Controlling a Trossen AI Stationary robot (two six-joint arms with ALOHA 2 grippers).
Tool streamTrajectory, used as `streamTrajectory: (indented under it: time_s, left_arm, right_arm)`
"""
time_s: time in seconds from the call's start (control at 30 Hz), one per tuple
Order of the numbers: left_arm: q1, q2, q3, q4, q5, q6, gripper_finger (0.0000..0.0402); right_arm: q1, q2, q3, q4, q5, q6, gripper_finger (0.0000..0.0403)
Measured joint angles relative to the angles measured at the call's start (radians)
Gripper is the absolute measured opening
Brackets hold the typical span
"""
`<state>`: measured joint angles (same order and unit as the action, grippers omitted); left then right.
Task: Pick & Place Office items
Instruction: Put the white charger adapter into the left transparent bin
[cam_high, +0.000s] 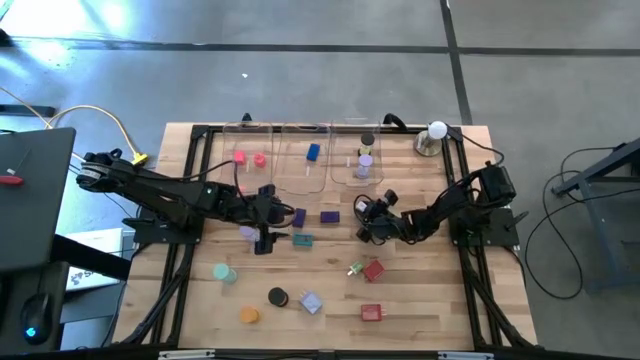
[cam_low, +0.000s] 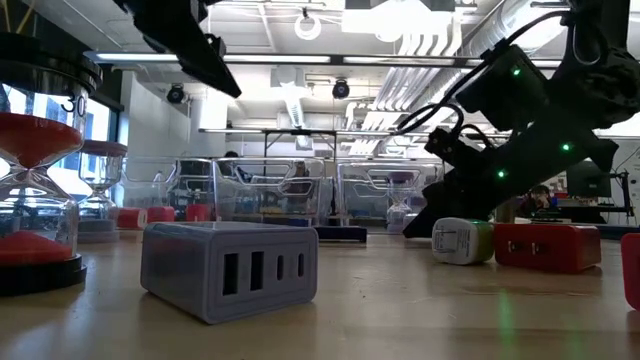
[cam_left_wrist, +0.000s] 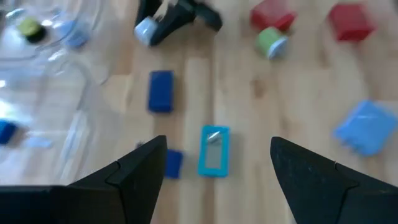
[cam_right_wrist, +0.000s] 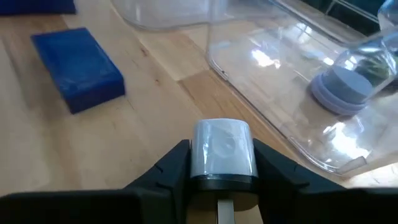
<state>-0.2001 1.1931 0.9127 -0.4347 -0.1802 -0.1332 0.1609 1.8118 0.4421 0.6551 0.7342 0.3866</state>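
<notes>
Nearest the table's front edge, loose pieces lie scattered: an orange disc, a black disc, a pale block and two red blocks. Farther in, at mid-table, the right gripper is seen with its fingers closed on a small pale cylinder, gripped between them just short of the right-hand clear tray. The left gripper hovers with its fingers spread wide above a teal block, holding nothing. At the back, three trays already hold a few pieces, among them a lilac disc. The step in hand is judged to be the pickup of the cylinder. Next, a lift and a short carry to the left gripper are called for before release.
</notes>
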Motion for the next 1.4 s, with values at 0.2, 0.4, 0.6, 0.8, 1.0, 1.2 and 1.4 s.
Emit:
streamTrajectory:
  time_s: [0.2,0.4,0.6,0.8,1.0,1.2,1.4]
  left_arm:
    - [0.000,0.000,0.000,0.035,0.029,-0.042,0.0279]
    - [0.000,0.029,0.000,0.044,0.016,0.011,0.0279]
    - [-0.001,0.083,0.000,0.110,-0.012,0.145,0.0279]
    - [-0.037,0.144,0.000,0.263,-0.090,0.358,0.0279]
    - [-0.077,0.224,0.000,0.447,-0.170,0.659,0.0279]
    - [-0.091,0.310,0.001,0.622,-0.216,0.803,0.0279]
    - [-0.092,0.362,0.000,0.684,-0.218,0.871,0.0279]
  right_arm:
    - [0.041,-0.014,0.019,0.006,0.002,0.005,0.0124]
    - [0.060,-0.063,0.041,-0.012,-0.113,0.009,0.0124]
    - [0.060,-0.137,0.056,-0.020,-0.251,0.013,0.0125]
    - [0.029,-0.203,0.103,-0.015,-0.468,0.009,0.0125]
    - [0.014,-0.226,0.165,-0.021,-0.653,0.013,0.0124]
    - [0.014,-0.228,0.212,-0.014,-0.711,0.008,0.0126]
    - [0.008,-0.228,0.222,-0.003,-0.710,0.005,0.0123]
